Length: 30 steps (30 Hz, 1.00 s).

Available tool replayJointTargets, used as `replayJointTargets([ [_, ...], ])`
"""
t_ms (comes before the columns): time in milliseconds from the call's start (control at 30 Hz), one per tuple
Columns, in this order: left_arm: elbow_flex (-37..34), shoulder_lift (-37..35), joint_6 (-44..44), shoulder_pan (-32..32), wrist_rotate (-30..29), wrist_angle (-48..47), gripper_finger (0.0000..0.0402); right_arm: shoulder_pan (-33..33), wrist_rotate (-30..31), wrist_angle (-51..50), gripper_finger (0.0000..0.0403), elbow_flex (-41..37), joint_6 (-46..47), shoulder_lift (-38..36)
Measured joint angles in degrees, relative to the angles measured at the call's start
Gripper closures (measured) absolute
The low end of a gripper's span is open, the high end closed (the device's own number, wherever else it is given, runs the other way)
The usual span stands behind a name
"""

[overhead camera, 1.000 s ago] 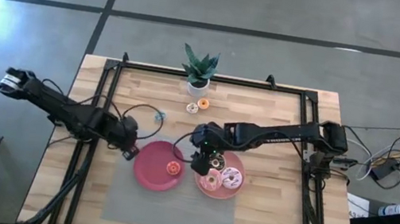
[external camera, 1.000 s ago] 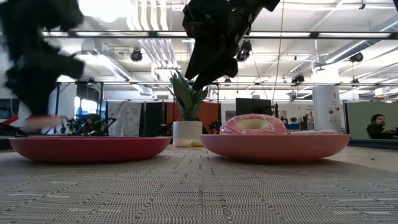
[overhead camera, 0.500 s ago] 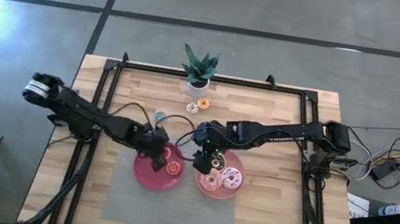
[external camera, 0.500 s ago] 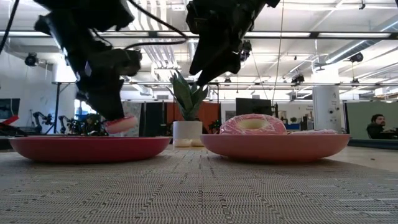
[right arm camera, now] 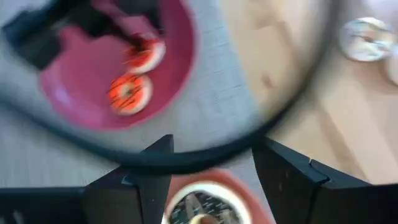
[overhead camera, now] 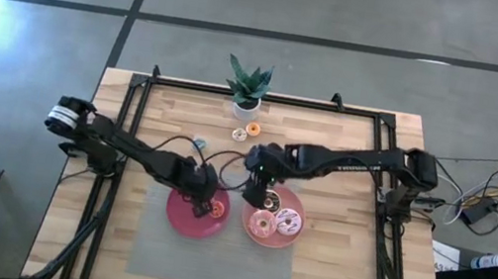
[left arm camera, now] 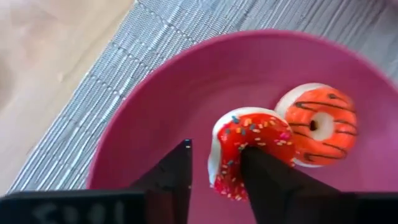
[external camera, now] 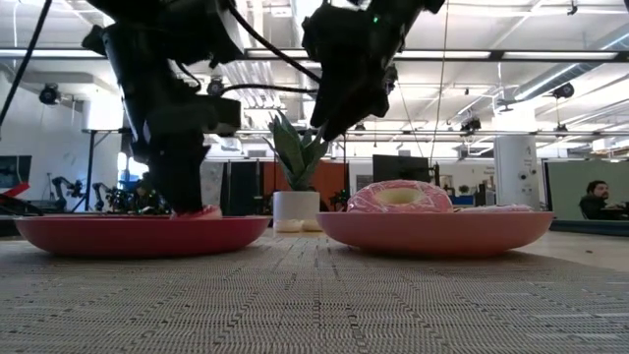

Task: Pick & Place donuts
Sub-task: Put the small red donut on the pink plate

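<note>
So in the last second the left gripper [left arm camera: 214, 171] swung in from the table's left edge and dropped down onto the left plate [overhead camera: 179, 217], bringing the red donut [left arm camera: 249, 149] with it. Half a second ago it was carried above the rim in the low view; now it's at plate level, right beside the orange donut [left arm camera: 318, 124] already lying there. The fingers are opening on the red one, one finger through or against its ring, so I'd say it's being let go now. Means this placement is basically done, just needs the release to finish.

The red donut is tilted, sprinkled icing facing mostly up toward the wrist camera. It's a ring, so no real long axis; its hole axis leans off vertical.

The right gripper [overhead camera: 251, 198] lifted a bit and hovers over the right plate [overhead camera: 290, 238] with fingers apart, nothing in them. The pink donut [external camera: 398, 197] sits on that plate
</note>
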Motion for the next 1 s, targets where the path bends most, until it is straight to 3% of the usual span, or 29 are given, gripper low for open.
replayJointTargets([
  [167, 0.02, -5.18, -1.82, 0.0, -2.28, -2.38, 0.0256, -5.58, 1.18, 0.22, 0.0194, -0.56, 3.55, 0.0],
  [300, -0.2, -9.13, -2.95, -0.24, -5.08, -3.46, 0.0248, -11.65, 1.34, 0.4, 0.0197, -1.61, 6.93, 0.0],
  [467, -0.35, -7.37, -1.29, 0.34, -5.52, -2.21, 0.0248, -15.63, -0.69, 0.15, 0.0197, -2.3, 6.09, -0.06],
  [700, -0.44, -2.19, 2.91, 0.39, -3.87, 1.34, 0.0248, -11.31, -11.36, 0.88, 0.0197, -3.37, -2.3, -0.09],
  [800, -0.44, -2.72, 5.33, 0.35, -2.28, 1.57, 0.0248, -7.34, -12.27, 3.67, 0.0198, -5.18, -4.17, -0.09],
  [1000, -0.42, -5.56, 7.42, 0.07, -1.17, 1.71, 0.0248, -1.4, -15.09, 27.68, 0.0221, -11.02, -4.49, -0.02],
])
